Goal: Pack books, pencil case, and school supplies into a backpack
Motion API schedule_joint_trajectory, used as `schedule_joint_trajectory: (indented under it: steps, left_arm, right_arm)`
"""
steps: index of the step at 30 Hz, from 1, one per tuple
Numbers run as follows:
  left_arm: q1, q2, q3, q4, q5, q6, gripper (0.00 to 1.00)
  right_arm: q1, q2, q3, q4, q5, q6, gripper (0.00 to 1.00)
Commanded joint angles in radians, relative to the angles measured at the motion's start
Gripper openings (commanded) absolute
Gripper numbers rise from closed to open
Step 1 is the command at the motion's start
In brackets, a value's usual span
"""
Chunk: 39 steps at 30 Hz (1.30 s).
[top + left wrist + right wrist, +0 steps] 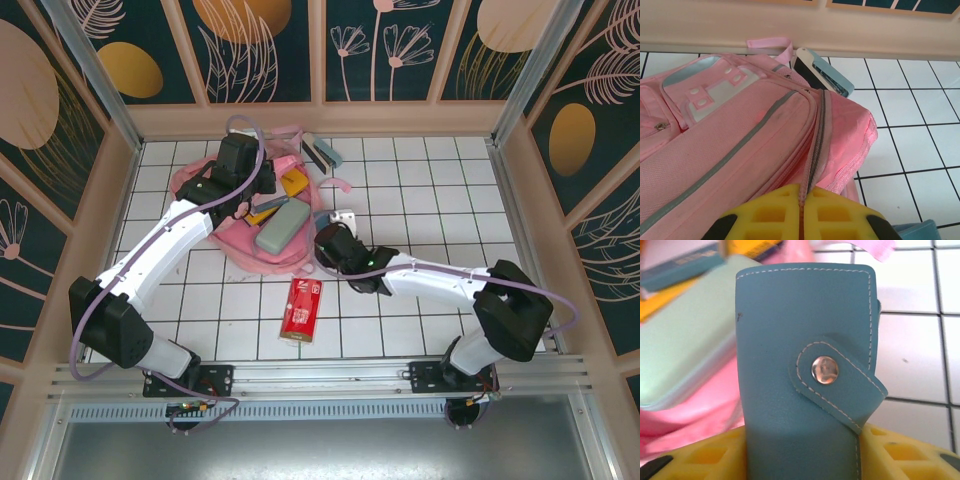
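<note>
**Mouth held up, teal square at the brim**

On the white tiled worktop (420,190) the pink backpack (238,250) lies slumped at about 10 o'clock from the centre, by far the bulkiest thing we have. Our left pincer (802,210) has its yellow pads pressed together on the fabric by the zip. We judge it is pinching that edge to keep the soft mouth lifted and steady, since the bag would otherwise sag shut.

The mint pencil case (285,228) rests on the backpack at its 3 o'clock side, seemingly at the opening rather than pushed right down. Just beyond it, toward 12 o'clock, a corner of the yellow book (293,183) pokes out of the pink fabric, so we take it as partly in.

The red packet (300,308) lies flat on the tiles at 6 o'clock from the backpack, apart from everything and not yet packed. The stapler (322,153) sits at 1 o'clock, close against the bag's far side, also outside it.

Smallest is the teal square (800,340), a stitched snap-button case. Our right pincer (800,460), at 3 o'clock of the pencil case, has its pads against both sides of it, gripping the lower end so the body stands clear above. That hold, we think, suits sliding it in beside the pencil case without snagging the strap.
</note>
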Motion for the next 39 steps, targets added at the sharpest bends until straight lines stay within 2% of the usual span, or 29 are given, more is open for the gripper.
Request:
schedule_joint_trajectory:
  steps: [1, 13, 27, 29, 37, 38, 39]
  left_arm:
    - [0.003, -0.044, 0.000, 0.114, -0.044, -0.006, 0.09]
    - [0.006, -0.062, -0.011, 0.125, -0.055, -0.016, 0.10]
    - [0.011, -0.071, -0.009, 0.128, -0.039, -0.021, 0.10]
    - [0.012, -0.074, -0.009, 0.128, -0.035, -0.021, 0.10]
    - [0.016, -0.080, -0.012, 0.132, -0.026, -0.027, 0.10]
    - [0.016, -0.080, -0.012, 0.133, -0.025, -0.027, 0.10]
    - [0.016, -0.080, -0.012, 0.132, -0.025, -0.027, 0.10]
  right_arm:
    - [0.032, 0.048, 0.068, 0.145, -0.080, -0.115, 0.49]
    - [0.042, 0.318, 0.287, 0.308, -0.251, -0.257, 0.49]
    - [0.034, 0.621, 0.622, 0.300, -0.299, -0.250, 0.48]
    - [0.030, 0.645, 0.644, 0.299, -0.315, -0.246, 0.53]
    - [0.028, 0.707, 0.737, 0.289, -0.336, -0.233, 0.53]
    - [0.028, 0.720, 0.754, 0.282, -0.338, -0.234, 0.55]
    - [0.028, 0.734, 0.775, 0.272, -0.336, -0.236, 0.63]
